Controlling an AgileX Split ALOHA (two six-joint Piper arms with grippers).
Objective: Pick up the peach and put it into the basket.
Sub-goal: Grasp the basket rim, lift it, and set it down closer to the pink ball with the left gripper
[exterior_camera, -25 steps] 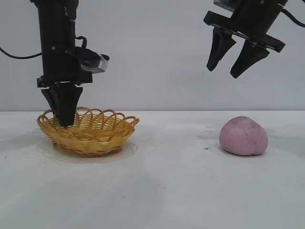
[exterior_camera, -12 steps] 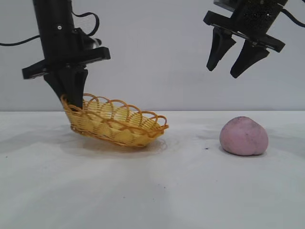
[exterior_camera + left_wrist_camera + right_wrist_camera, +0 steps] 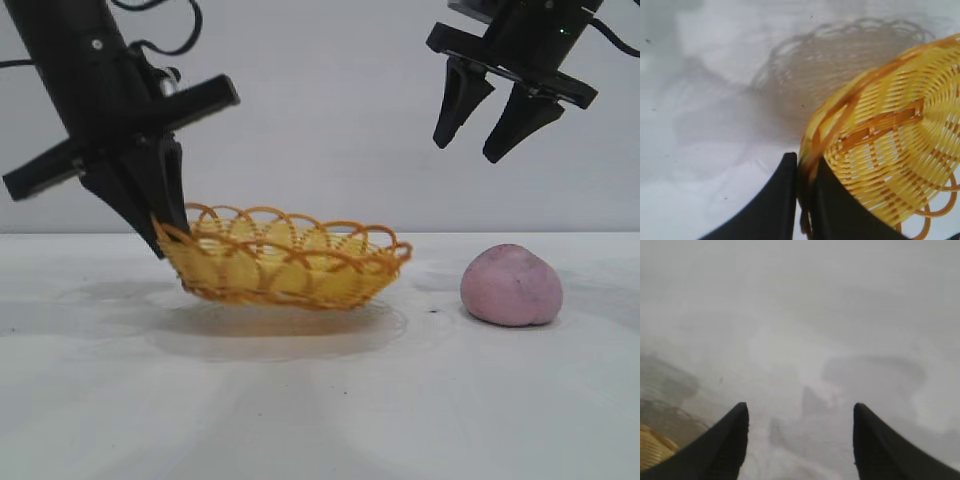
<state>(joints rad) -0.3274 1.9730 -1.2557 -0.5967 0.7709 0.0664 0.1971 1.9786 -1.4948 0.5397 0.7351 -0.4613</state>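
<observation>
A: Starting at the left, what do we see of the left arm?

B: We see it leaning in from the upper left, its wrist rolled so the crossbar slopes up toward the right. The left gripper points down and to the right, and its fingers are clamped on the left end of the basket at the rim.

A: Does the wrist view agree?

B: It does. There we see the two dark fingers pressed together with a strand of the orange rim pinched between them, and the yellow weave of the basket fanning out beyond. The basket's shadow lies on the table apart from it.

A: So how does the basket sit?

B: We see it held by that left end, roughly level, with a shadow on the table under it. Whether its base touches the table we cannot tell.

A: And further right?

B: The peach rests on the table, well apart from the basket's right end, with nothing touching it.

A: The right arm?

B: It hangs high at the upper right, above the peach. The right gripper points down and to the left, fingers spread with nothing between them. In its own view we see the two fingertips wide apart over bare table, a bit of basket at the edge.
</observation>
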